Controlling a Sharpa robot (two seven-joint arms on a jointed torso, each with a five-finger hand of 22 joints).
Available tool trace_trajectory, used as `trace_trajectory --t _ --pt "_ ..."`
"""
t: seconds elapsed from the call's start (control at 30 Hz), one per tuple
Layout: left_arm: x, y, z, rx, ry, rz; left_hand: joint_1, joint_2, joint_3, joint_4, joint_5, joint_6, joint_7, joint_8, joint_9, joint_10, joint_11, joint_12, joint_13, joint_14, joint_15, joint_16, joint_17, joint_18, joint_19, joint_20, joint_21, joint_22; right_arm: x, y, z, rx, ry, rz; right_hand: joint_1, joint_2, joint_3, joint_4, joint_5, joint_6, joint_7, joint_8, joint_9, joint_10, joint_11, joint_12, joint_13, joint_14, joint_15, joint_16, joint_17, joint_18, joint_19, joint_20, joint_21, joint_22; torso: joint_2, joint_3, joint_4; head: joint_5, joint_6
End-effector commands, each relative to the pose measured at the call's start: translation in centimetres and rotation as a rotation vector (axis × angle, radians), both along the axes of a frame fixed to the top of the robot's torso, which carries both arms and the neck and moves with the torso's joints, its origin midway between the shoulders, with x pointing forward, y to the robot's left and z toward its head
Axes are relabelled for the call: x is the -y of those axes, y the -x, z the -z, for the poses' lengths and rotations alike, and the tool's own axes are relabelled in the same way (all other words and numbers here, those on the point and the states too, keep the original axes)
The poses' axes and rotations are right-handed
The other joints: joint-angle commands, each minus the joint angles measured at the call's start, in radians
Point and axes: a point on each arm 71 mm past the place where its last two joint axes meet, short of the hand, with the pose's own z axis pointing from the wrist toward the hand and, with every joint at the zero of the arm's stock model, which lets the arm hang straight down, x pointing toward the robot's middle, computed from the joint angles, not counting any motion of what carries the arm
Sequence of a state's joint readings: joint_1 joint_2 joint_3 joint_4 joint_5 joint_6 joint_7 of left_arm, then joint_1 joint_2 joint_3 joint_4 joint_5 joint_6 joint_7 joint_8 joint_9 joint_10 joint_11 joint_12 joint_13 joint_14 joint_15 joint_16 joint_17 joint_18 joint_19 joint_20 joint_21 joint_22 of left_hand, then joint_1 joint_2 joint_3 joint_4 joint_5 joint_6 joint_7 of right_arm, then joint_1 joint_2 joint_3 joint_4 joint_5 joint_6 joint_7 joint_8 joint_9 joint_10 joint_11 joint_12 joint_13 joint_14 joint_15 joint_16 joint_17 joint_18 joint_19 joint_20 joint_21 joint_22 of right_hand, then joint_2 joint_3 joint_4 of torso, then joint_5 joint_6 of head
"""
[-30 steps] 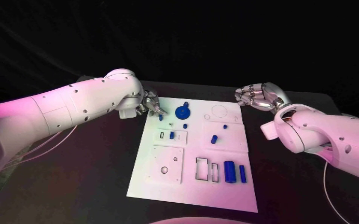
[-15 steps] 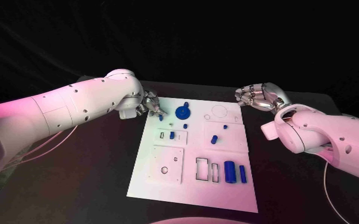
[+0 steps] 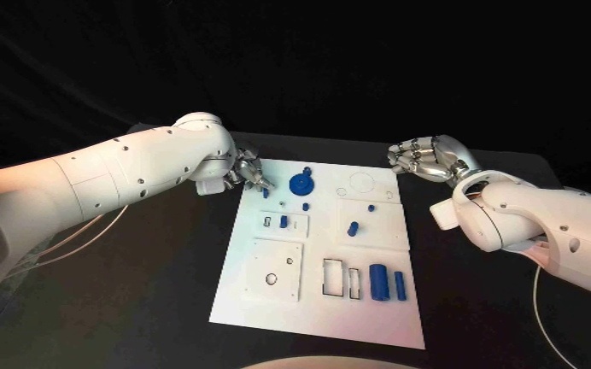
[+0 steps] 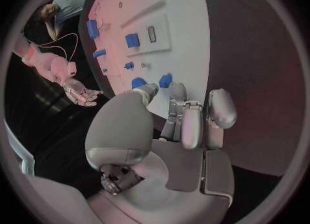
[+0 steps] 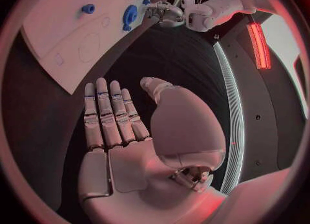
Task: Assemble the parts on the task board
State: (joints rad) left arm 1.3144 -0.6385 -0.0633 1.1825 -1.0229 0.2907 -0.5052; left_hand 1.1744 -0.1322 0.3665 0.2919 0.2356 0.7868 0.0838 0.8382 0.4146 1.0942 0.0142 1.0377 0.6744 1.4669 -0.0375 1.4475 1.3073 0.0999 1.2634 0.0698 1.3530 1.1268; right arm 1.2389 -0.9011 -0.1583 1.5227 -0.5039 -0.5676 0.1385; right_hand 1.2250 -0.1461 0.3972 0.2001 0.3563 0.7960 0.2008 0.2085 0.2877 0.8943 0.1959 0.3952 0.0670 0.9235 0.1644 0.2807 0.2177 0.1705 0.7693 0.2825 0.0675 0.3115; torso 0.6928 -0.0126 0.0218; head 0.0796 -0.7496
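Left hand (image 3: 247, 172) fingers hover apart by a small blue part (image 3: 265, 191) on the task board (image 3: 277, 301); it should pinch squarely, while right hand (image 3: 423, 159) hangs empty, fingers apart.

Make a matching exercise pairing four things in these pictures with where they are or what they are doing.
Column one:
1. left hand
2. right hand
3. blue disc
4. two blue cylinders

Column two:
A. near right part of the board
B. open, off the board's far right corner
C. at the board's far left edge
D. far part of the board

Pairs: 1-C, 2-B, 3-D, 4-A
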Motion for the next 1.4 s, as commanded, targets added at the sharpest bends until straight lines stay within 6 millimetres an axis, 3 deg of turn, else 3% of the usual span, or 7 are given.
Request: trace_trajectory --t 0.03,0.57,0.63,0.7,0.8,0.9,1.4 --pt "0.4 0.1 0.1 -0.017 0.004 0.018 0.019 0.001 0.011 0.000 0.002 0.006 -0.001 0.005 -0.002 0.009 -0.003 0.008 0.002 0.044 -0.010 0.004 0.071 -0.003 0.007 -0.002 0.007 0.003 -0.2 0.1 0.0 0.003 -0.002 -0.019 -0.008 0.004 0.000 0.006 0.005 0.007 0.061 -0.002 -0.001 0.002 0.003 0.006 -0.001 0.007 -0.001 -0.005 -0.001 0.011 -0.007 0.002 -0.002 -0.002 0.001 -0.0001 -0.0007 -0.001 -0.001" --pt "0.3 0.2 0.4 -0.024 0.006 0.014 0.075 0.008 0.049 -0.002 0.001 0.006 -0.007 0.011 -0.005 0.011 -0.009 0.013 0.002 0.046 -0.015 0.006 0.071 -0.004 0.009 -0.007 0.011 0.010 -0.2 0.1 0.0 0.003 -0.003 -0.019 -0.008 0.004 0.000 0.006 0.005 0.007 0.061 -0.002 -0.001 0.002 0.003 0.006 -0.001 0.007 -0.001 -0.005 -0.001 0.011 -0.007 0.002 -0.002 -0.002 0.000 -0.0004 0.0001 -0.001 -0.005" --pt "0.3 0.2 0.4 -0.026 0.010 0.012 0.122 0.011 0.088 -0.007 0.002 0.004 -0.009 0.014 -0.006 0.013 -0.011 0.014 0.002 0.046 -0.018 0.006 0.070 -0.005 0.009 -0.010 0.012 0.012 -0.2 0.1 0.0 0.003 -0.003 -0.019 -0.008 0.004 0.000 0.006 0.005 0.007 0.061 -0.002 -0.001 0.002 0.003 0.006 -0.001 0.007 -0.001 -0.005 -0.001 0.011 -0.007 0.002 -0.002 -0.002 0.000 -0.0003 0.0002 -0.001 -0.006" --pt "0.3 0.2 0.5 -0.027 0.018 0.007 0.203 0.014 0.165 -0.048 0.006 -0.007 -0.011 0.020 -0.004 0.016 -0.016 0.012 0.001 0.046 -0.023 0.007 0.070 -0.004 0.009 -0.014 0.013 0.014 -0.2 0.1 0.0 0.003 -0.003 -0.019 -0.009 0.005 0.000 0.007 0.008 0.008 0.060 -0.001 -0.001 0.002 0.003 0.007 -0.001 0.008 -0.001 -0.005 -0.001 0.011 -0.007 0.002 -0.001 -0.003 0.000 -0.0003 -0.0001 -0.001 -0.006" --pt "0.2 0.2 0.5 -0.027 0.026 0.000 0.218 -0.015 0.274 -0.059 0.003 -0.017 -0.005 0.045 0.009 0.035 -0.010 0.018 0.008 0.048 -0.016 0.009 0.072 -0.006 0.013 -0.012 0.019 0.023 -0.2 0.1 0.0 0.004 -0.003 -0.018 -0.009 0.005 0.000 0.007 0.008 0.008 0.060 -0.001 -0.001 0.002 0.003 0.007 -0.001 0.008 -0.001 -0.005 -0.001 0.011 -0.007 0.002 -0.001 -0.003 0.001 -0.0003 -0.0001 0.000 -0.006" --pt "0.1 0.3 0.5 -0.027 0.033 -0.006 0.207 -0.033 0.330 -0.069 0.001 -0.020 -0.004 0.067 0.023 0.064 -0.010 0.053 0.052 0.047 -0.017 0.009 0.071 -0.006 0.014 -0.011 0.021 0.026 -0.1 0.1 0.0 0.005 -0.002 -0.017 -0.009 0.005 0.000 0.007 0.008 0.008 0.060 -0.001 -0.001 0.002 0.003 0.007 -0.001 0.008 -0.001 -0.005 -0.001 0.011 -0.007 0.002 -0.001 -0.003 0.000 -0.0003 0.0005 0.000 -0.006" --pt "-1.2 1.1 0.0 -0.005 0.113 -0.066 0.171 -0.084 0.441 -0.113 0.002 0.003 -0.013 0.087 0.040 0.128 -0.020 0.115 0.135 0.059 -0.026 0.026 0.094 -0.016 0.050 -0.019 0.049 0.076 0.1 0.0 0.0 0.005 -0.004 -0.013 -0.009 0.005 0.000 0.006 0.010 0.009 0.060 -0.001 -0.002 0.002 0.003 0.007 -0.001 0.009 -0.001 -0.006 -0.002 0.011 -0.007 0.002 -0.001 -0.004 -0.002 0.0011 0.0009 0.003 -0.004"
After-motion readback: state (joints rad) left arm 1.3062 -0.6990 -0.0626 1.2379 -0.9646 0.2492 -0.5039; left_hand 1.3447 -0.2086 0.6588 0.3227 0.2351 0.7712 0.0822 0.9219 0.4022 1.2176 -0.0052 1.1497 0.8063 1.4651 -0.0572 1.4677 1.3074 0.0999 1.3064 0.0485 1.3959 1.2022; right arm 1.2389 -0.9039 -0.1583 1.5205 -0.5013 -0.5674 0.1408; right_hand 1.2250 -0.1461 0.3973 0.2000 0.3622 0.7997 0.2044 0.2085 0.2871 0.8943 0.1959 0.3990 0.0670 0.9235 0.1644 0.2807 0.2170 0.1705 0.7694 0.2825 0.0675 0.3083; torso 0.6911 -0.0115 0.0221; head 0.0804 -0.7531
